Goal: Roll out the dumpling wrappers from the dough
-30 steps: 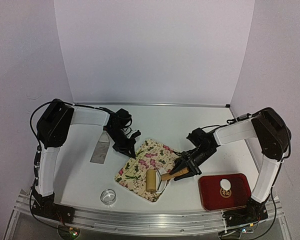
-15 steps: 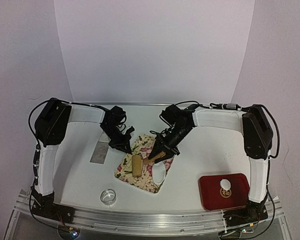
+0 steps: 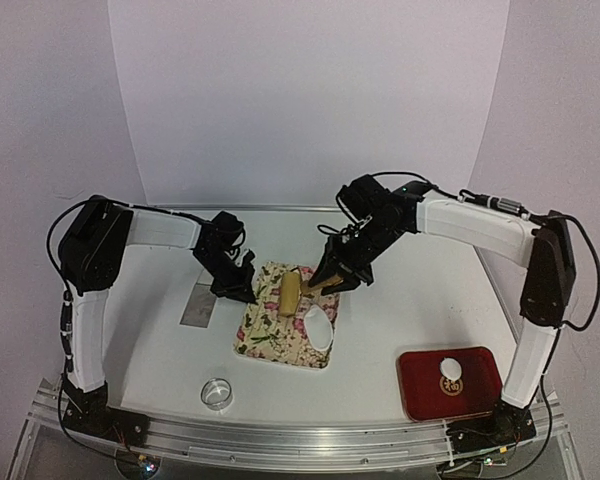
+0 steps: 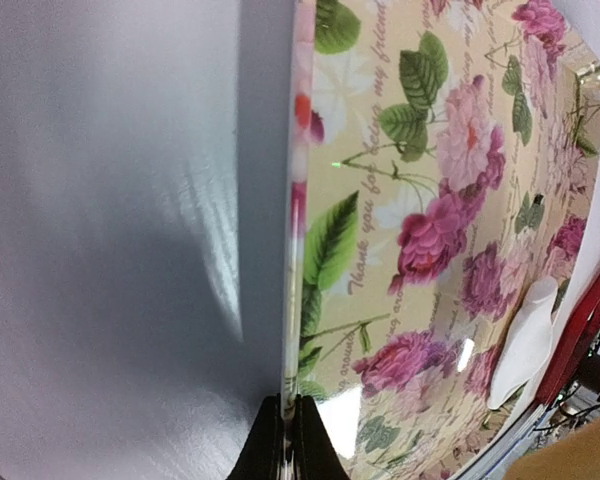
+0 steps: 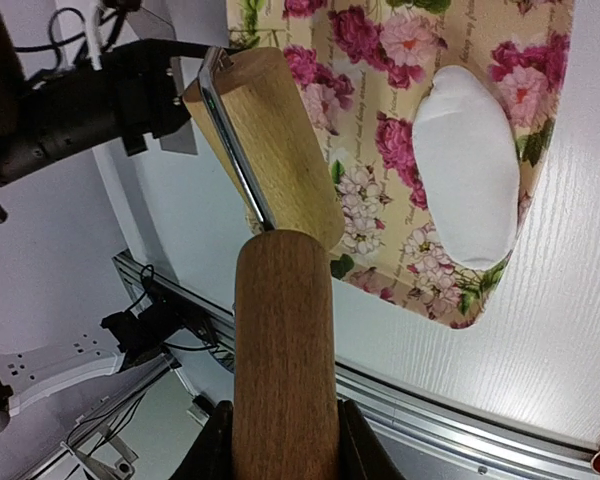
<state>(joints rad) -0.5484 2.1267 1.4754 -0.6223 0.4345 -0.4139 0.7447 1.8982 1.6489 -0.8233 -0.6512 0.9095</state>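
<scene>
A floral board [image 3: 280, 335] lies mid-table. A white oval dough sheet [image 3: 318, 330] rests near the board's right edge and also shows in the right wrist view [image 5: 465, 180] and the left wrist view [image 4: 525, 340]. My right gripper [image 3: 327, 283] is shut on the wooden handle [image 5: 285, 350] of a rolling pin. Its roller [image 3: 292, 292] is over the board's far part, clear of the dough. My left gripper [image 3: 242, 290] is shut on the board's left edge [image 4: 292, 300]. A small round white wrapper [image 3: 450, 367] lies in the red tray [image 3: 480, 395].
A metal scraper [image 3: 200, 305] lies left of the board. A small ring cutter [image 3: 217, 392] sits near the front edge. In the red tray at the front right, a round printed emblem shows beside the wrapper. The table's metal rail runs along the near edge.
My right arm swept the rolling pin from the board's near right side up to its far side, uncovering the dough. The board turned and shifted left with my left gripper.
</scene>
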